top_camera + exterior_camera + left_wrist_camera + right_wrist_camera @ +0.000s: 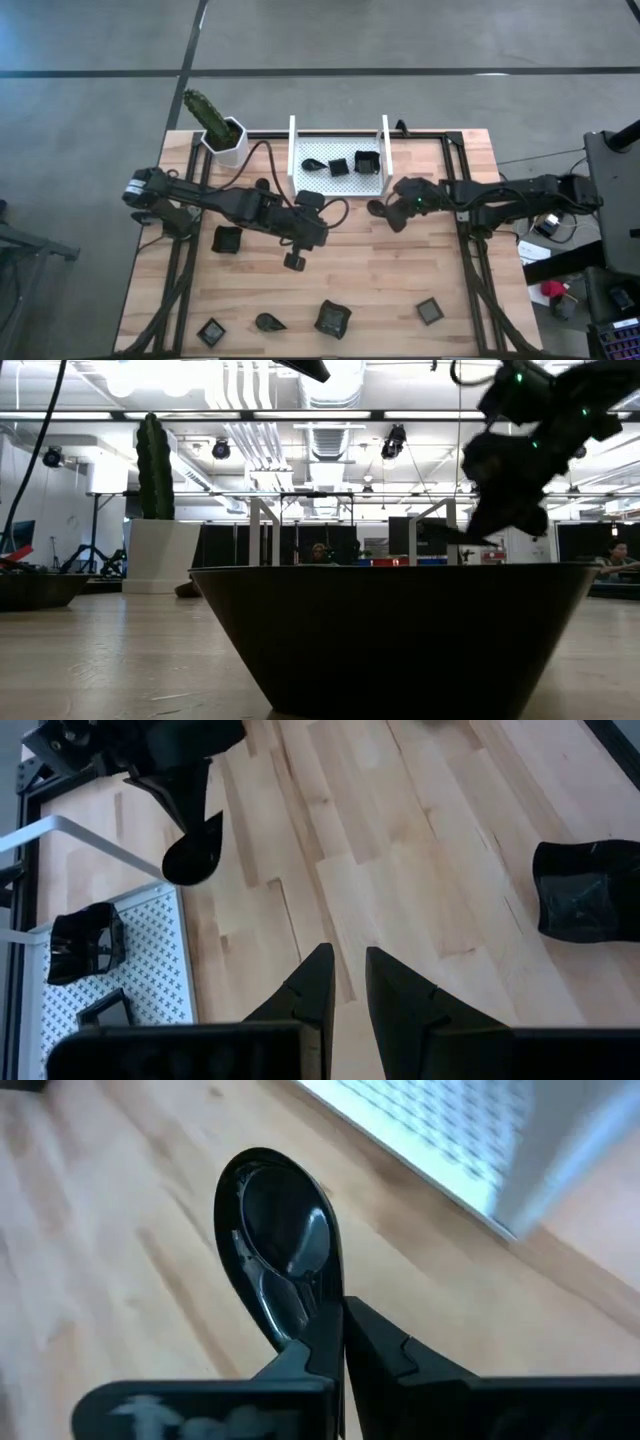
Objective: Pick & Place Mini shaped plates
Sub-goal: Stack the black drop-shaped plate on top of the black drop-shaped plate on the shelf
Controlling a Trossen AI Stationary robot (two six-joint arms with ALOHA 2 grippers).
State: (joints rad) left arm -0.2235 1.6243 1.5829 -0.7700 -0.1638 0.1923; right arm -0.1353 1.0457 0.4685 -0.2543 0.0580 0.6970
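Note:
My right gripper (386, 209) hangs over the table just off the near right corner of the white perforated tray (372, 186), shut on a teardrop mini plate (278, 1240). The left wrist view shows that plate (193, 857) below the right fingers. Three dark mini plates lie in the tray, among them a square one (366, 160). Several more rest on the table: a square one (227, 240), a teardrop one (268, 322), a bigger square one (332, 318). My left gripper (347, 965) hovers over bare wood at mid table, open by a narrow gap and holding nothing. My right gripper pinches the teardrop plate between its two fingers at the narrow end (318, 1308). The plate's round end (255, 1165) points away from the fingers. The plate (452, 537) is lifted clear of the table and tilted.
A white pot with a green cactus (222, 135) stands at the far left corner, beside the tray's upright side (292, 145). One dark plate (390, 640) sits right before the low camera. Another square plate (430, 312) lies near right. Bare wood spreads between the arms.

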